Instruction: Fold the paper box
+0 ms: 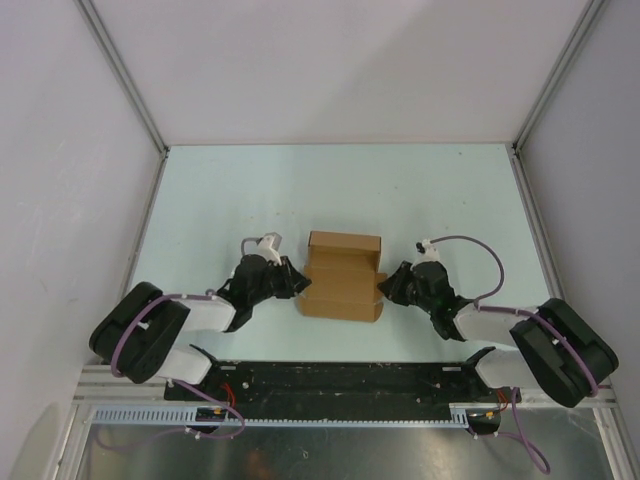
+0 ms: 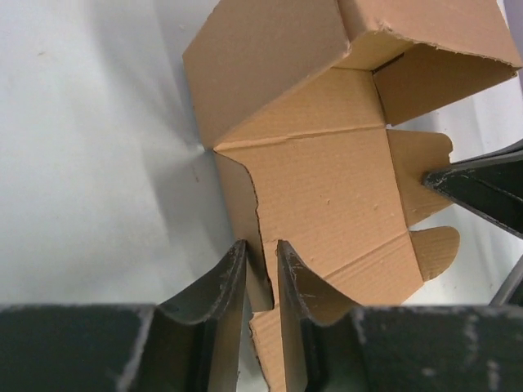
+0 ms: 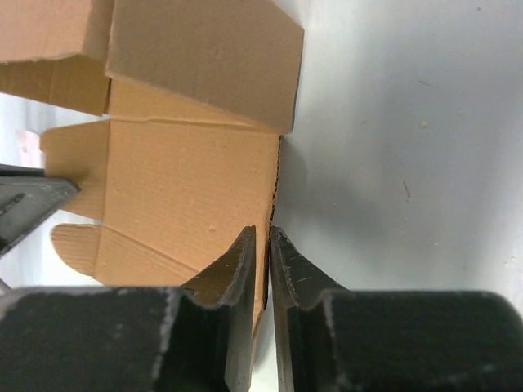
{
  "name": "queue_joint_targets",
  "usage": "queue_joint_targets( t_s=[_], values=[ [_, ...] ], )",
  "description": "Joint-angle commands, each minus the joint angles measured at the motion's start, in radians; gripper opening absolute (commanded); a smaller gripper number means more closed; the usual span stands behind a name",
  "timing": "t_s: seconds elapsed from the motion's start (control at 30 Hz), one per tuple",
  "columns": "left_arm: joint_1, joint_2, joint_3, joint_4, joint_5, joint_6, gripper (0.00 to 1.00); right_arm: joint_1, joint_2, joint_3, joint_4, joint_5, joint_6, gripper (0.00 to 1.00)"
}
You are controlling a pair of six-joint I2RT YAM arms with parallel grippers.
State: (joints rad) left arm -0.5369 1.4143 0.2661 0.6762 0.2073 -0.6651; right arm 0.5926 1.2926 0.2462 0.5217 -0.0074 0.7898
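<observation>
The paper box (image 1: 343, 275) is plain brown cardboard, partly folded, in the middle of the table between my two grippers. My left gripper (image 1: 296, 283) is at its left side and part open around a side wall flap of the box (image 2: 260, 282). My right gripper (image 1: 385, 288) is at its right side and shut on the box's right wall edge (image 3: 265, 245). In the left wrist view the box's floor (image 2: 327, 196) lies open with a raised far panel (image 2: 270, 57) and two rounded tabs (image 2: 429, 245). The right wrist view shows the same floor (image 3: 188, 196).
The pale table (image 1: 330, 180) is enclosed by white walls and a metal frame. A black rail (image 1: 330, 378) runs along the near edge between the arm bases.
</observation>
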Motion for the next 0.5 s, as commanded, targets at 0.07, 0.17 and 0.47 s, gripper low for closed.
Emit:
queue_joint_targets(
  t_s=[0.07, 0.17, 0.47],
  values=[
    [-0.063, -0.051, 0.091, -0.161, -0.098, 0.114, 0.27, 0.042, -0.055, 0.047, -0.126, 0.095, -0.083, 0.20],
    [-0.086, -0.049, 0.116, -0.194, -0.123, 0.133, 0.27, 0.067, -0.050, 0.068, -0.143, 0.112, -0.098, 0.21],
    [-0.126, -0.040, 0.157, -0.285, -0.203, 0.176, 0.25, 0.144, -0.033, 0.133, -0.221, 0.228, -0.155, 0.14]
  ],
)
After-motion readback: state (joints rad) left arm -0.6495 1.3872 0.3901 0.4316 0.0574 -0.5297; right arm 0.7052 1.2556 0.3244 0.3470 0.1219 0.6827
